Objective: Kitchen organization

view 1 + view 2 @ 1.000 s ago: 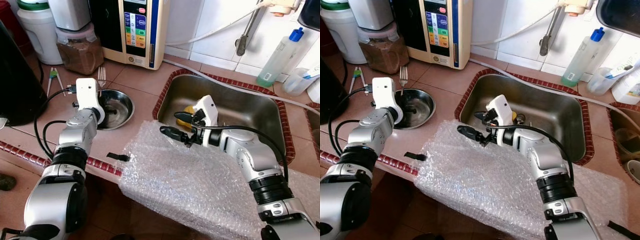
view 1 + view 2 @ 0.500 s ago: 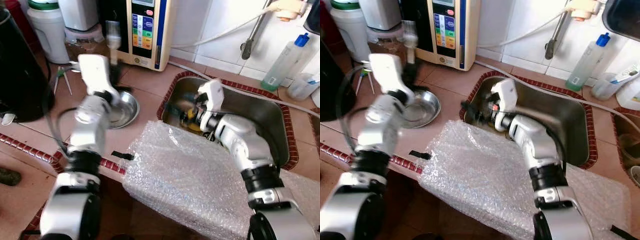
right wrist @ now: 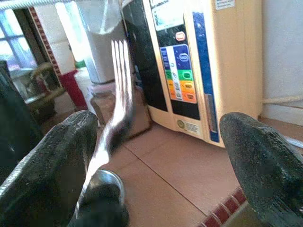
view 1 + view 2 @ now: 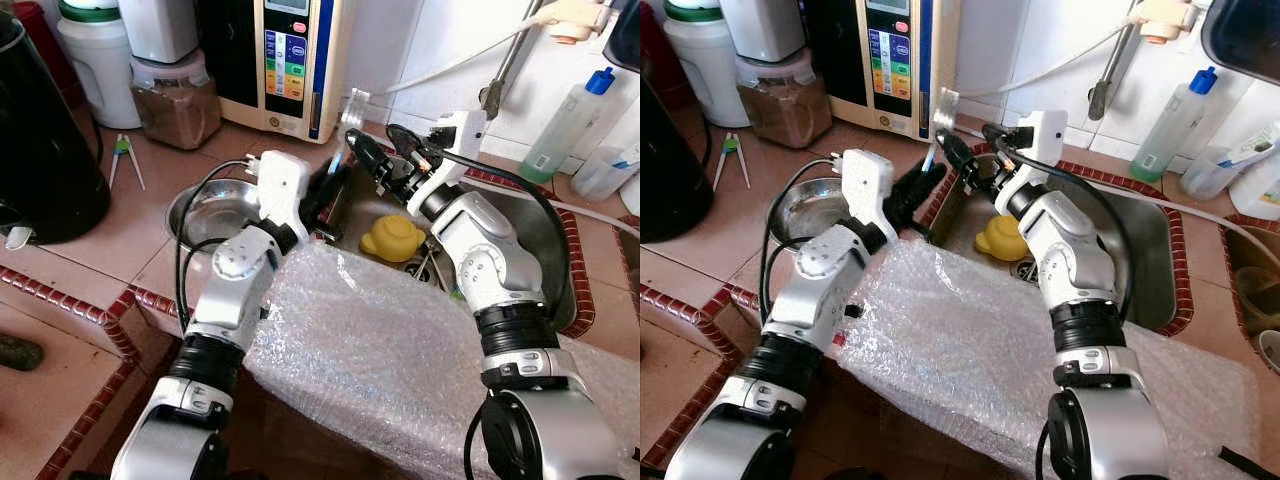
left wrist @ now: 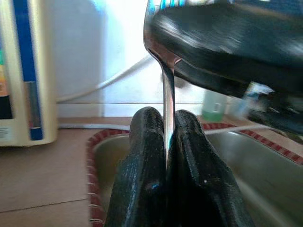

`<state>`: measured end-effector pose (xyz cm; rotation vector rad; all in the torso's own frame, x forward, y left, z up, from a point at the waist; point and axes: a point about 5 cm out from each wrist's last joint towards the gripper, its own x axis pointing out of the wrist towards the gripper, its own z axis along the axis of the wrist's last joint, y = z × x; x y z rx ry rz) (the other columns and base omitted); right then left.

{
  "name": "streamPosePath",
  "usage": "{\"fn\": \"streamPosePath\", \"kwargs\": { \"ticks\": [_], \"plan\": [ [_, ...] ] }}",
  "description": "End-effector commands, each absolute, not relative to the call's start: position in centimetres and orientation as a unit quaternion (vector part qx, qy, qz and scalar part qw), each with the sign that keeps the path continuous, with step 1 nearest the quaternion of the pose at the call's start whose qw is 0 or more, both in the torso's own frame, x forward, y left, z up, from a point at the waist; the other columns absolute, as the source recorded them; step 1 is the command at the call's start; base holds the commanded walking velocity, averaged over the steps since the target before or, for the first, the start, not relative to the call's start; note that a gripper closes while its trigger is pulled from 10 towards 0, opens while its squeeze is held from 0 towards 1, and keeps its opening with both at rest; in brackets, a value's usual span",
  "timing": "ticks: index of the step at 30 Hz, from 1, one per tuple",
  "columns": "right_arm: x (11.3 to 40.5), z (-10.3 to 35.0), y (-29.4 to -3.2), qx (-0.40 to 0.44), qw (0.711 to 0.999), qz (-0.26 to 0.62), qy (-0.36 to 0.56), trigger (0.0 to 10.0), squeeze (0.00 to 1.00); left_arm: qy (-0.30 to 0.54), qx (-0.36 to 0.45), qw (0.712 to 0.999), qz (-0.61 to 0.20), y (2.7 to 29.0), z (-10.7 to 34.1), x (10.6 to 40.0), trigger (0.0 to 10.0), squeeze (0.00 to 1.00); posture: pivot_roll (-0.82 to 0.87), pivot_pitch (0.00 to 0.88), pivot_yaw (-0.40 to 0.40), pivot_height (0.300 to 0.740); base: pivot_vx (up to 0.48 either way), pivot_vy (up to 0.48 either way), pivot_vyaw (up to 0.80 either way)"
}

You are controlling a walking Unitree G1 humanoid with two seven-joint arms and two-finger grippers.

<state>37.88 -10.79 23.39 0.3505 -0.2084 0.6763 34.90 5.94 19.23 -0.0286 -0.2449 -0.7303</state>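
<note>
Steel fork [image 4: 350,118] stands nearly upright above the sink's [image 4: 545,235] left rim, its handle pinched between the closed fingers of the left gripper [image 4: 330,180], tines up. Just beside it, the right gripper [image 4: 368,160] hangs with fingers spread wide around the fork's upper part, apparently for a handover; it must close across that long axis. Below sit a yellow toy [image 4: 393,238] in the sink, a metal bowl [image 4: 205,205] on the desk [image 4: 90,240], and bubble wrap [image 4: 400,370]
</note>
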Motion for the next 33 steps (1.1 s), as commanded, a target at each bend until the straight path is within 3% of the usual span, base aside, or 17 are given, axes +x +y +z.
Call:
{"fn": "streamPosePath", "kwargs": {
  "ticks": [1, 4, 5, 18, 33],
  "plan": [
    [38.1, 24.1, -11.1, 0.184, 0.922, 0.321, -0.116, 10.0, 0.0, -0.122, -0.004, 0.919, -0.374, 5.3, 19.3, 34.5, 0.0, 0.0, 0.01, 0.0, -0.061, 0.74, 0.0, 0.0, 0.0],
    [38.1, 24.2, -10.9, 0.185, 0.921, 0.323, -0.118, 10.0, 0.0, -0.121, -0.005, 0.92, -0.372, 5.3, 19.2, 34.5, 0.0, 0.0, 0.01, 0.0, -0.062, 0.74, 0.0, 0.0, 0.0],
    [38.3, 24.1, -10.9, 0.185, 0.923, 0.319, -0.115, 0.0, 0.0, -0.122, -0.007, 0.92, -0.374, 5.3, 19.3, 34.5, 0.0, 0.0, 0.01, 0.0, -0.064, 0.74, 0.0, 0.0, 0.0],
    [38.6, 23.0, -11.1, 0.213, 0.921, 0.314, -0.084, 0.0, 0.0, -0.121, -0.011, 0.92, -0.373, 5.3, 19.1, 34.2, 0.0, 0.0, 0.01, 0.0, -0.072, 0.74, 0.0, 0.0, 0.0],
    [38.6, 22.3, -11.7, 0.227, 0.922, 0.306, -0.073, 0.0, 0.0, -0.108, 0.005, 0.926, -0.361, 7.1, 19.0, 35.0, 0.0, 0.0, 0.0, 0.0, -0.074, 0.74, 0.0, 0.0, 0.0]
  ]
}}
